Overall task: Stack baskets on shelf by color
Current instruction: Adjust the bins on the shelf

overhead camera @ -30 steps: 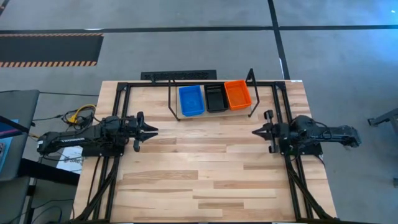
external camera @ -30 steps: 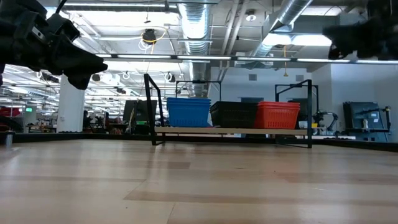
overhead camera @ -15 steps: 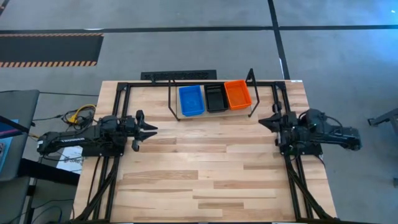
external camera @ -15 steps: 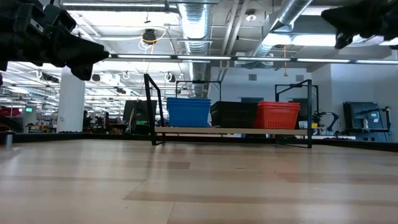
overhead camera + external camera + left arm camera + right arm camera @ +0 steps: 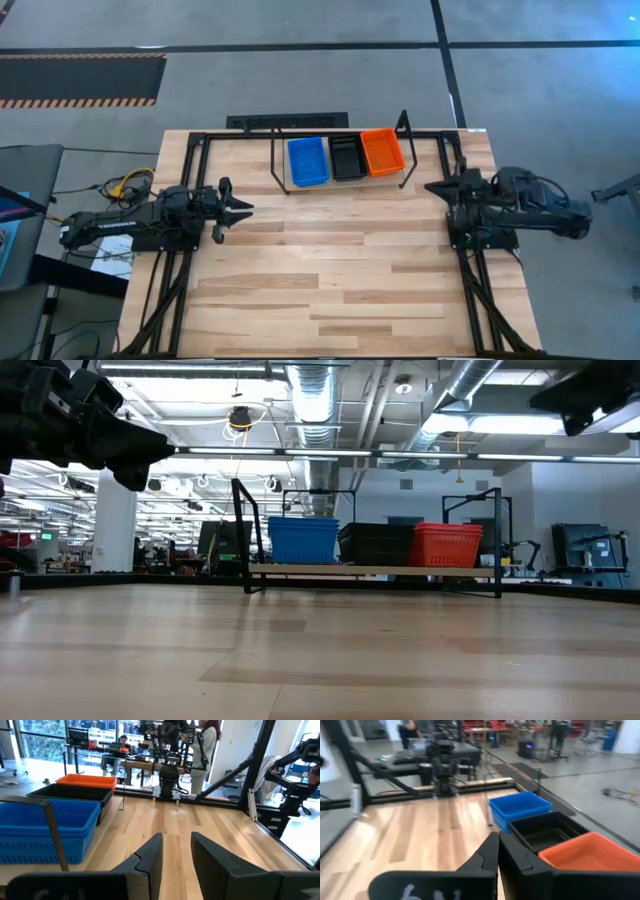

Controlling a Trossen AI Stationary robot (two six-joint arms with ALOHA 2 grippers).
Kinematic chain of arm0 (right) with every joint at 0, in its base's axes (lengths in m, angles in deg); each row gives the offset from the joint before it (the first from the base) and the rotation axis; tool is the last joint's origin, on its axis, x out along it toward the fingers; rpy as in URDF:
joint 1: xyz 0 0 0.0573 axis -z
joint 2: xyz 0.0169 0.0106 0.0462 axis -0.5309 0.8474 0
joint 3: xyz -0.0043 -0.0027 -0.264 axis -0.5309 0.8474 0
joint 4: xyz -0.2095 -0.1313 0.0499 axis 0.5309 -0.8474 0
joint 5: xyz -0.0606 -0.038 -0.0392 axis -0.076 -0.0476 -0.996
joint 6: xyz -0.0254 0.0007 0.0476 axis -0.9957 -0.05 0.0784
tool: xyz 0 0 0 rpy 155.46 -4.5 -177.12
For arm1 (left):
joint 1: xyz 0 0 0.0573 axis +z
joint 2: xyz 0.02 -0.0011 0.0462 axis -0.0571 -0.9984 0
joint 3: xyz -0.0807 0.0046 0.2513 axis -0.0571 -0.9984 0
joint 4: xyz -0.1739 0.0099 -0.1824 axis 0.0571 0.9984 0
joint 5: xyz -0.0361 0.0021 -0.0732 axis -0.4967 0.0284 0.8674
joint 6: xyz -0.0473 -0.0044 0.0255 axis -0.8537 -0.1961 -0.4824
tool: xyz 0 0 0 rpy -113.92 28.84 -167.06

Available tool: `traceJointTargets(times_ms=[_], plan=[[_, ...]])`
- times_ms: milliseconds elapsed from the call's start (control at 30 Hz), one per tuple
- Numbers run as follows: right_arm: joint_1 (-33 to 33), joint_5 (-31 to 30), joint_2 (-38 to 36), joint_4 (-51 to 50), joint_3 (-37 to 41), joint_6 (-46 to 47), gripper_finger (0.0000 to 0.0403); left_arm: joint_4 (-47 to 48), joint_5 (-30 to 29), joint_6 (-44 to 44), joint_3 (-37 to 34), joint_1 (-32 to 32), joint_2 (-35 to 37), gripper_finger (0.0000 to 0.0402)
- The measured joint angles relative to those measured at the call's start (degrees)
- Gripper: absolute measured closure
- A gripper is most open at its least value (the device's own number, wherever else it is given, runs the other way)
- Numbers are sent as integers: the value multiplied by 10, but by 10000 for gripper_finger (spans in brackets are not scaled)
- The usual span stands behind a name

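The left gripper (image 5: 246, 209) hangs above the table's (image 5: 330, 290) left side, pointing toward the middle. Its fingers (image 5: 150, 857) stand a little apart, with a narrow gap between them, and they hold nothing. The right gripper (image 5: 432, 186) is above the right side of the table, near the right end of the shelf (image 5: 340, 180) but not touching it. Its fingers (image 5: 487, 855) are pressed together, with almost no gap, and nothing is between them. Both arms are in the air; in the low view they show only at the upper corners, the left gripper (image 5: 140, 455) well above the wood.

The shelf stands at the far middle of the table, between the two arms. On its board, three stacks of baskets stand in one row, side by side and touching or almost touching. The blue baskets (image 5: 307, 161) are at the left end, the black baskets (image 5: 347, 158) in the middle, and the orange baskets (image 5: 381, 152) at the right end. In the low view the stacks (image 5: 303, 540) have about the same height. How many baskets are in each stack I cannot tell for sure. No basket lies on the table outside the shelf.
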Motion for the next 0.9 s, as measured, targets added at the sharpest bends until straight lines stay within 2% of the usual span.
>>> traceJointTargets(times_ms=[100,233,500,700,800,900], plan=[[0,-23,33,3,-9,-1,376,0,0,-4,0,0,0,313],[0,-25,101,1,-30,41,374,1,0,-5,0,0,0,313],[2,-18,284,-12,-131,67,374,1,-1,-5,0,0,0,313],[40,-15,437,-149,-263,67,374,1,0,-4,0,0,0,313],[78,7,522,-238,-323,50,374,2,2,-4,0,0,0,313],[117,38,598,-260,-372,1,373,3,3,-4,0,0,0,313]])
